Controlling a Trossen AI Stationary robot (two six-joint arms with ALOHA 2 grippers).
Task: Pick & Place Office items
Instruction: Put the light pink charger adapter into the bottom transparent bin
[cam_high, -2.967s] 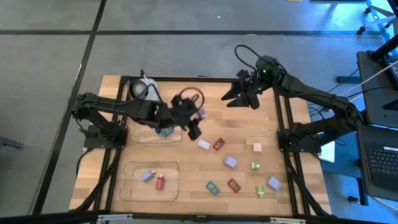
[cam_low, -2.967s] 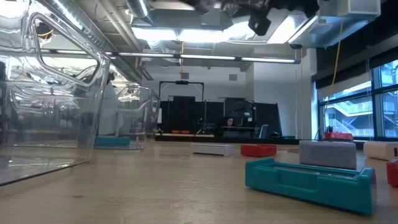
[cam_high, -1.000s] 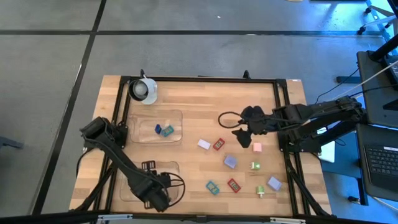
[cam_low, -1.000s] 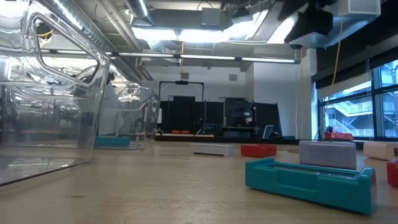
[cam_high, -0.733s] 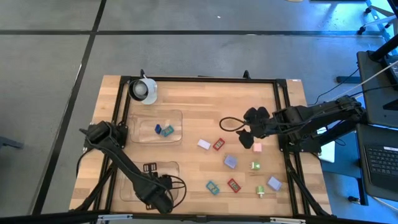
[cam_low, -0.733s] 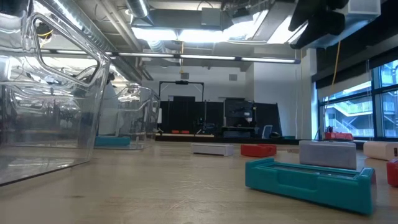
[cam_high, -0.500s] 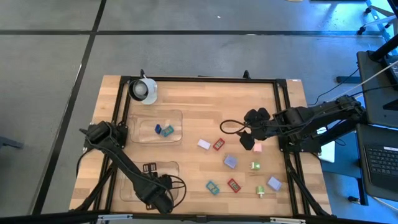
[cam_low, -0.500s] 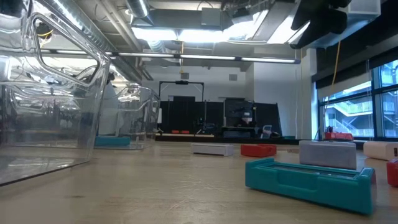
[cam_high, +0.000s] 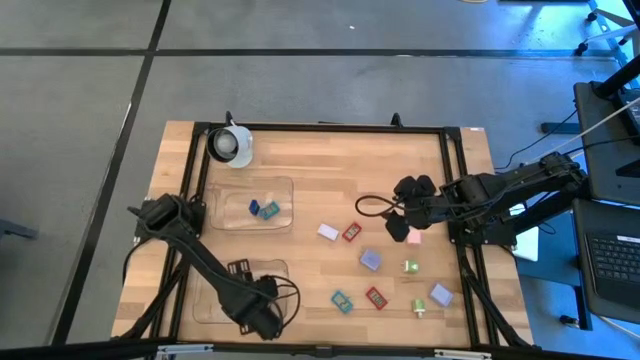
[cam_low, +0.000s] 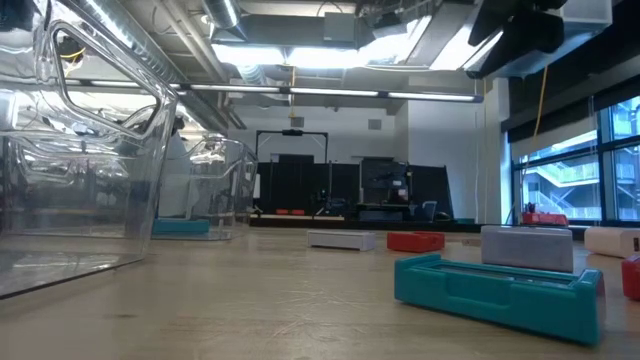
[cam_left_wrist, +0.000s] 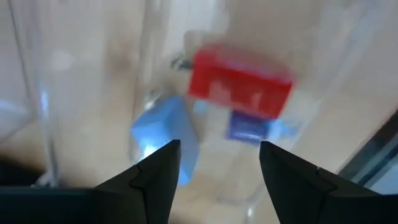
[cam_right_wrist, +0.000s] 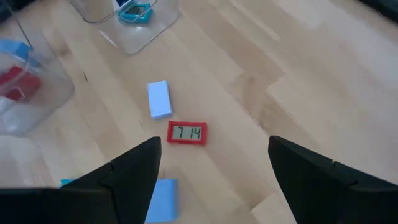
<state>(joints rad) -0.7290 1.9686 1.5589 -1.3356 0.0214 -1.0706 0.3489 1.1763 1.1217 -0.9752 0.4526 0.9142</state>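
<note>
Hovering left gripper (cam_left_wrist: 214, 165), blocky red piece (cam_left_wrist: 239, 81), clear tray (cam_high: 212, 300)

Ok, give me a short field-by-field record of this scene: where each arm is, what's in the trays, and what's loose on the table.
left gripper: over the near tray, jaws apart, holding nothing
right gripper: above the pink piece, jaws open
near tray contents: red block, light blue piece
far tray: small blue pieces
loose on table: red clock, lavender block, green piece
white cup: far left corner

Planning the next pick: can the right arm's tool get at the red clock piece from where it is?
Probably yes: the right tool hangs open above bare wood near the red clock piece, with nothing between them.
</note>
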